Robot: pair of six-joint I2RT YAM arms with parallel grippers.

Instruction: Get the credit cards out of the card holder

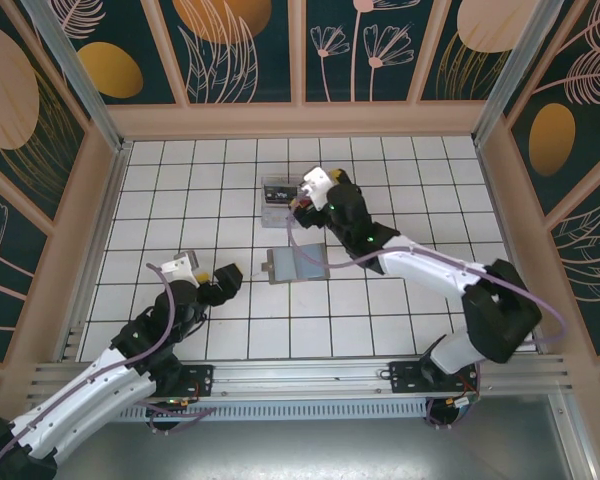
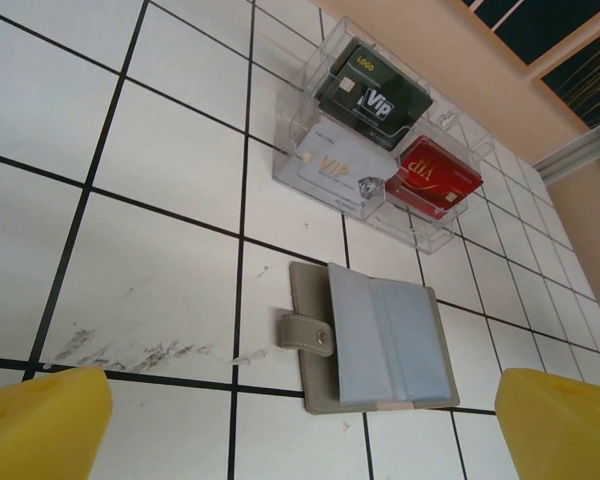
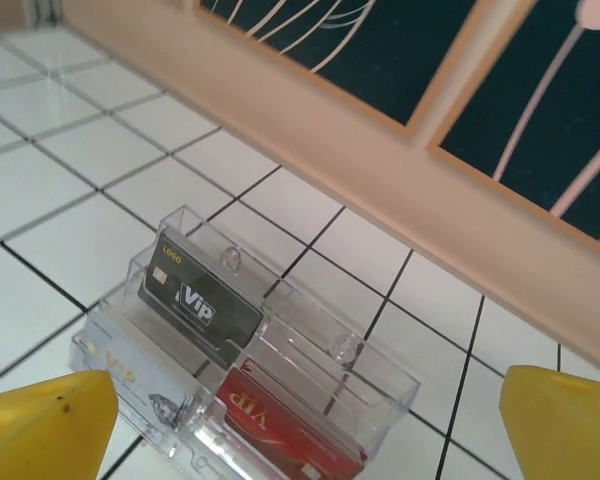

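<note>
Now the right pincer (image 3: 310,420) is wide open and holds nothing, just above the clear tray (image 3: 375,365). Three credit cards (image 3: 202,305), black, red and white, sit in that tray. Nearby the grey card holder (image 2: 380,345) lies open on the tiles. The left pincer (image 2: 302,425) is open too, near it, with nothing in between.

Place: a robot test cell, as found in a lab, is suggested.
Floor: a white tiled tabletop (image 1: 230,320) with black grid lines is enclosed left, right and far.
Walls: dark teal panels (image 1: 245,50) printed with plants are framed in pale wood.
Near edge: a left arm (image 1: 80,395) and a right arm (image 1: 420,265) are mounted on an aluminium rail (image 1: 310,375).
</note>
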